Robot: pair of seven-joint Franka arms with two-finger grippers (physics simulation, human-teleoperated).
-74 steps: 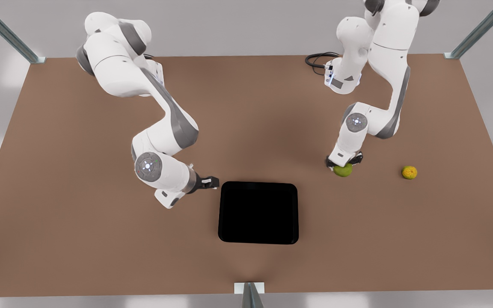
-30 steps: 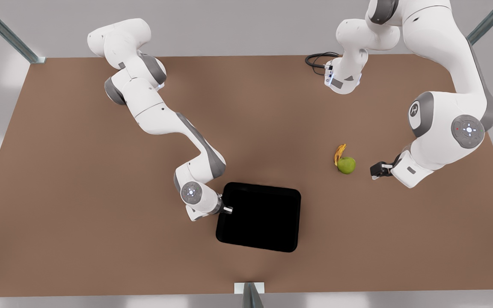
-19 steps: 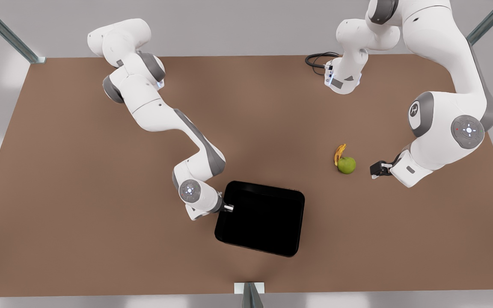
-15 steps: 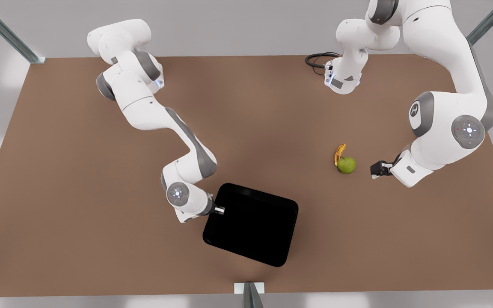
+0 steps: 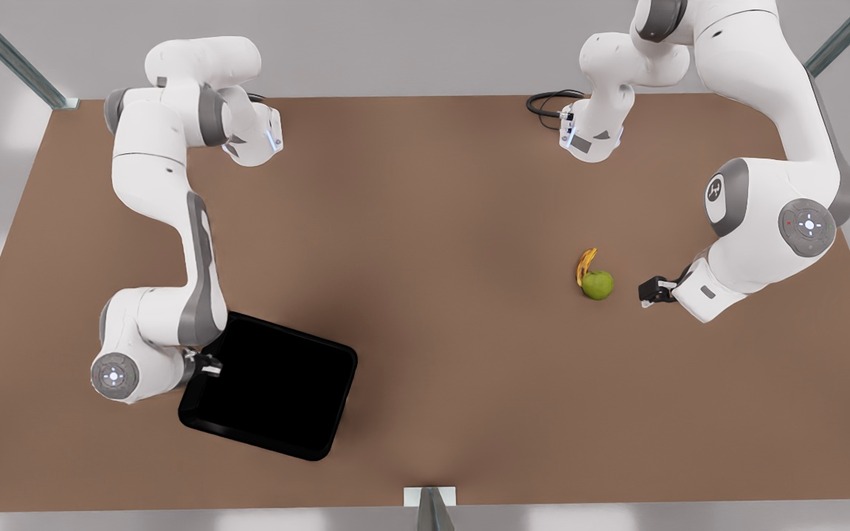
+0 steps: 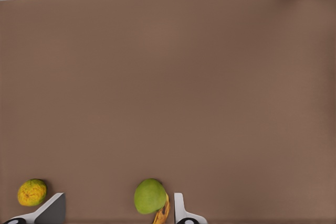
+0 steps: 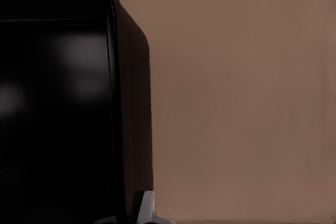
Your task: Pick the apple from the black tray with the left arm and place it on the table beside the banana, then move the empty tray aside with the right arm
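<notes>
The black tray (image 5: 270, 387) lies skewed on the table (image 5: 432, 206) near the front edge, at the front view's left. My right gripper (image 5: 207, 364) is shut on its rim at the middle of its left side; one of its fingers (image 7: 147, 207) stands against the outside of the tray's wall (image 7: 128, 103). The yellow-green apple (image 5: 598, 285) rests on the table touching the banana (image 5: 585, 264), at the front view's right. My left gripper (image 5: 647, 293) waits open a little to the right of the apple, apart from it. In the left wrist view the apple (image 6: 149, 196) and banana (image 6: 162, 214) lie beyond its spread fingers (image 6: 52, 208).
A rough yellow-orange fruit (image 6: 31, 191) lies on the table beside the apple. A black cable (image 5: 545, 103) coils at the far edge by an arm base. Metal frame posts (image 5: 429, 505) stand at the table's edges. Bare tabletop spans the middle.
My right gripper has dragged the tray from the table's middle toward the front view's left, turning it further askew. The left arm, apple and banana have stayed put.
</notes>
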